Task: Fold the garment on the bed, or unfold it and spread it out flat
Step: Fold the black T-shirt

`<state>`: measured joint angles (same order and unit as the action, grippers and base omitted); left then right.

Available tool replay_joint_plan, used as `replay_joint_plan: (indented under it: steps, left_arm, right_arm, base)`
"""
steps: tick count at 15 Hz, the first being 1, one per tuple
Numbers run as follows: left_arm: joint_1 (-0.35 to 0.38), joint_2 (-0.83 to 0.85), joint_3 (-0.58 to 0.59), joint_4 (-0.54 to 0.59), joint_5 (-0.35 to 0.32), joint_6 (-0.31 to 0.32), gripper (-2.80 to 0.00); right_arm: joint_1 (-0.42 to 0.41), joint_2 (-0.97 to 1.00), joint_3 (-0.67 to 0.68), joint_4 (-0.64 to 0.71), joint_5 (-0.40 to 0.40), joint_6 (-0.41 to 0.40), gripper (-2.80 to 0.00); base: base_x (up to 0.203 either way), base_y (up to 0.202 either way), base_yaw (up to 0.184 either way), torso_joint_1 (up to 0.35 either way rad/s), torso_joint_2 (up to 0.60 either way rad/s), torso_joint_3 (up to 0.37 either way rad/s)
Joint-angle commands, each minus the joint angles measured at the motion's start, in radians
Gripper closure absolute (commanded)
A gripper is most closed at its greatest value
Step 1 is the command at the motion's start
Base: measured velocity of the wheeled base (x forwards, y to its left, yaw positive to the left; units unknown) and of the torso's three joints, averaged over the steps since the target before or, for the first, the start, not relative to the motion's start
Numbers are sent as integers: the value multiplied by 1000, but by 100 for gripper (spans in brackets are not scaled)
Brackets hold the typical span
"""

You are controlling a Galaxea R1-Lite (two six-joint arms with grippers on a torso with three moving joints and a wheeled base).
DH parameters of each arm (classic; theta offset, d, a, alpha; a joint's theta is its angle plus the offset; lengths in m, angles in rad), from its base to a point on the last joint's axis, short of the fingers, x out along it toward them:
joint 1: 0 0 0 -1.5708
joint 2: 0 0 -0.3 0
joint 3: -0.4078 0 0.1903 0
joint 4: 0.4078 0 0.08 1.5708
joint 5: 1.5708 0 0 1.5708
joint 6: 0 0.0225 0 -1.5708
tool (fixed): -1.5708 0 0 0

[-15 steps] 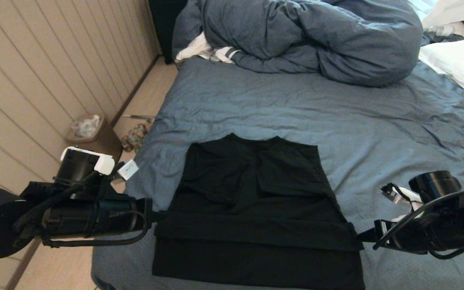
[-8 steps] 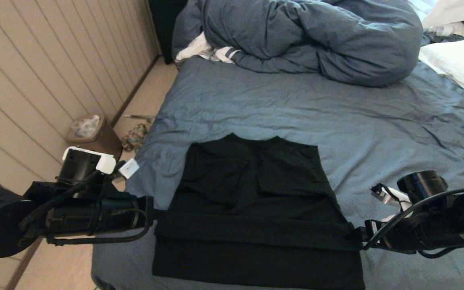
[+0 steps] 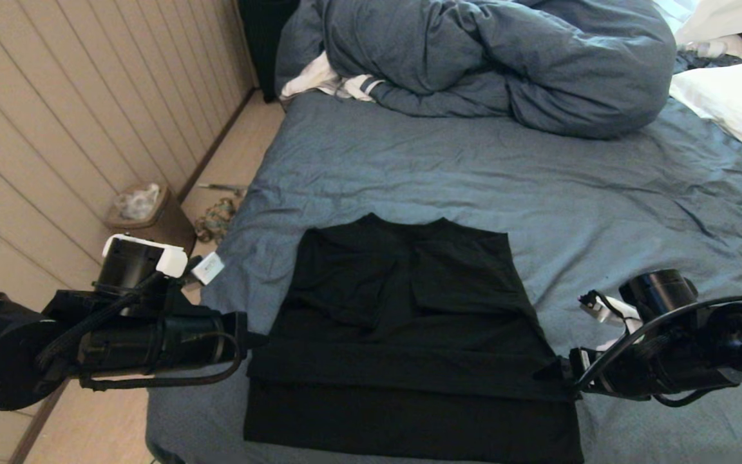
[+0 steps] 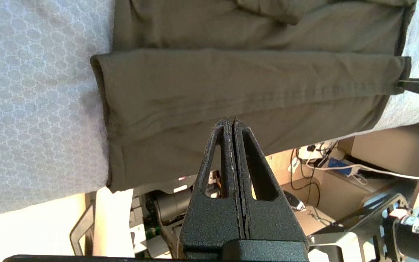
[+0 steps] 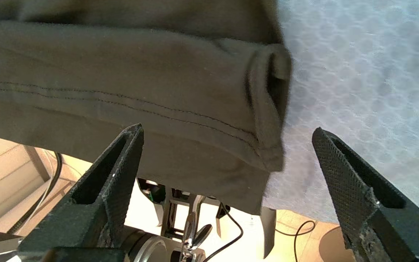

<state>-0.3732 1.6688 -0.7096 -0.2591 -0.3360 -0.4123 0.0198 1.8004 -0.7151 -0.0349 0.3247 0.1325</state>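
One garment [image 3: 409,335] lies partly folded on the near end of the bed [image 3: 474,167], with two grippers flanking it; the left gripper [image 4: 233,122], jaws pressed together, touches its left edge; the right gripper [image 5: 227,145], spread wide, has moved inward to the right corner since earlier; the shirt's near hem is cut off.

A home bedroom is shown. A large bed [image 3: 474,174] covered by a wrinkled blue-grey sheet is seen, with a bunched blue-grey duvet [image 3: 493,58] heaped at its far end and a white pillow [image 3: 735,106] laid at the far right. A pale panelled wall [image 3: 68,116] is seen on the left, and a small brown waste bin [image 3: 149,216] lined with a plastic bag is set on the light wooden floor [image 3: 236,154] beside it.
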Motion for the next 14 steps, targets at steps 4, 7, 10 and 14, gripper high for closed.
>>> replay_joint_plan:
  steps: [4,7,10,14]
  left_arm:
    - [0,9,5,-5,-2,-2,0]
    - [0,17,4,-6,-3,-3,0]
    - [0,30,5,-23,-2,-3,0]
    - [0,31,4,-23,0,-3,0]
  right_arm:
    - [23,22,-6,-28,1,15,0]
    - [25,25,-4,-33,1,12,0]
    - [22,26,-1,-36,1,12,0]
    - [19,18,3,-37,1,10,0]
  base:
    - [0,0,0,0,0,0]
    - [0,0,0,0,0,0]
    - [0,0,0,0,0,0]
    - [0,0,0,0,0,0]
